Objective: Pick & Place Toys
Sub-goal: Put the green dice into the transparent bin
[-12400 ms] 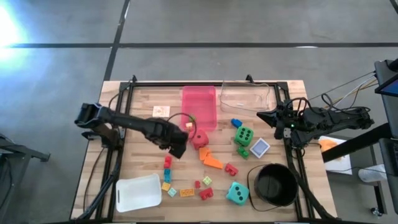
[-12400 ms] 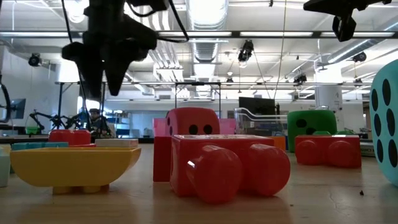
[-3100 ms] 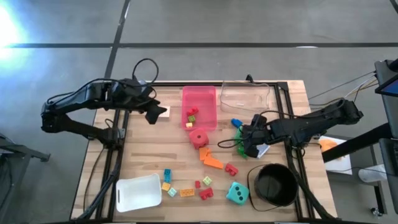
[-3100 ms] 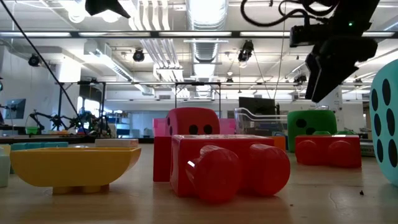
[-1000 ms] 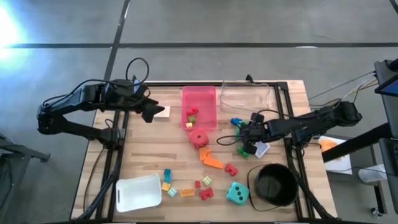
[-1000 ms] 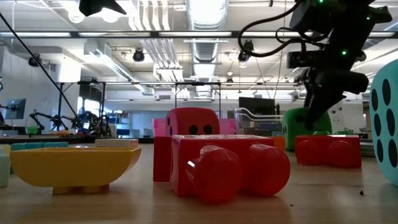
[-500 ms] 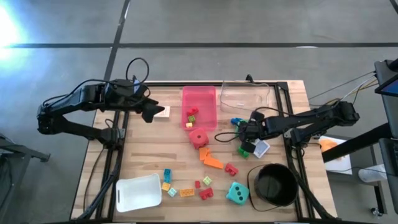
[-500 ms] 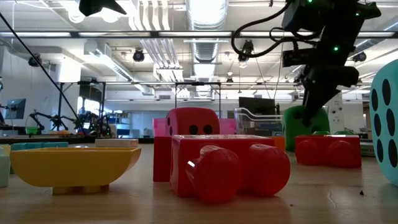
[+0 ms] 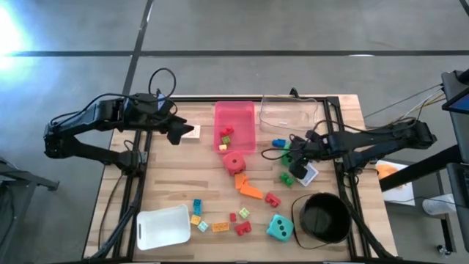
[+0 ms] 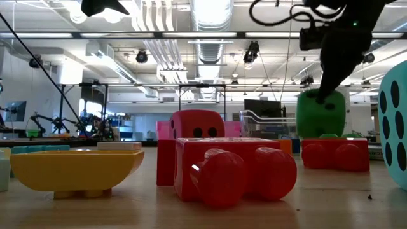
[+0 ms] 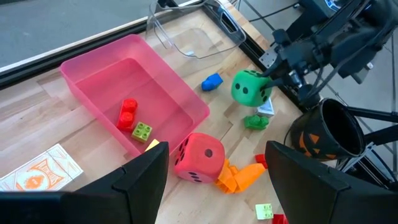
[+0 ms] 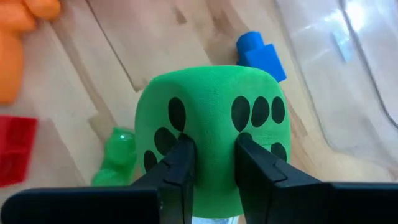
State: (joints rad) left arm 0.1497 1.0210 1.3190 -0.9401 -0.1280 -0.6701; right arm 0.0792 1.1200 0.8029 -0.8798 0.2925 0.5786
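Green die (image 10: 321,114) now lifted off table, pinched in right claw (image 12: 211,163), left claw (image 11: 214,171) unmoved, spread empty.

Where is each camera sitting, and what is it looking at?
High view: above, looking straight down on the table; both arms show.
Low view: at tabletop height, looking across; the right arm hangs in.
Left wrist view: on the left arm, over the pink tray; own fingers show.
Right wrist view: on the right arm; right gripper pinches the green die.
All four share that die.
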